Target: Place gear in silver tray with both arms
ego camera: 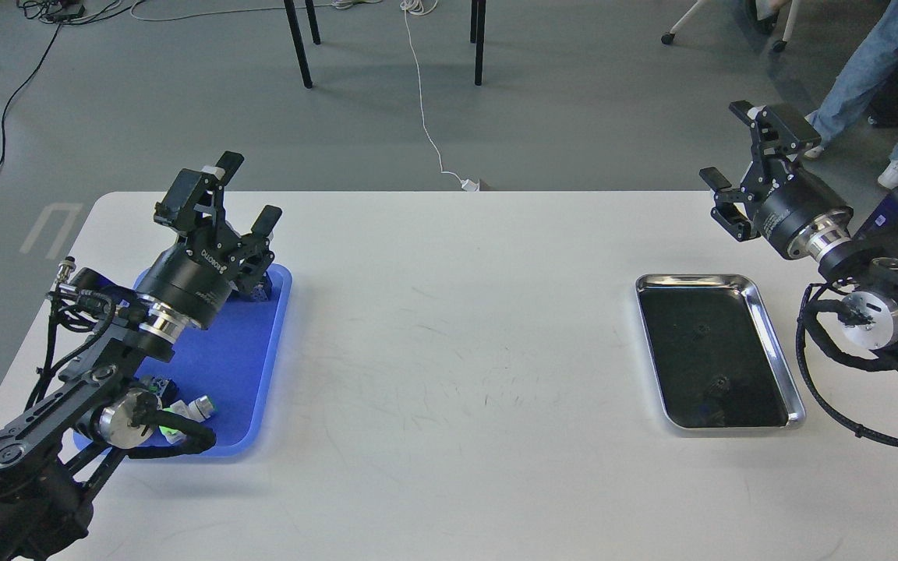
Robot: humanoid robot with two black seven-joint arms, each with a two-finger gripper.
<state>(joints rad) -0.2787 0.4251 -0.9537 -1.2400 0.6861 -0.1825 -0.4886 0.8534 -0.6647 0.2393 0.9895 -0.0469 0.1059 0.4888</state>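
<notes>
Both claws gape — silver tray [778, 343] near the right one

The left arm [67, 389] rises from the lower left corner, its wrist angled up and to the right; the left gripper [242, 195] has its jaws spread wide — nothing between them. The right arm [885, 312] enters from the right edge, wrist tilted up and to the left; the right gripper [733, 148] also gapes, empty.

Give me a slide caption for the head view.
Both grippers, left and right, open; silver tray empty, blue tray opposite.
</notes>
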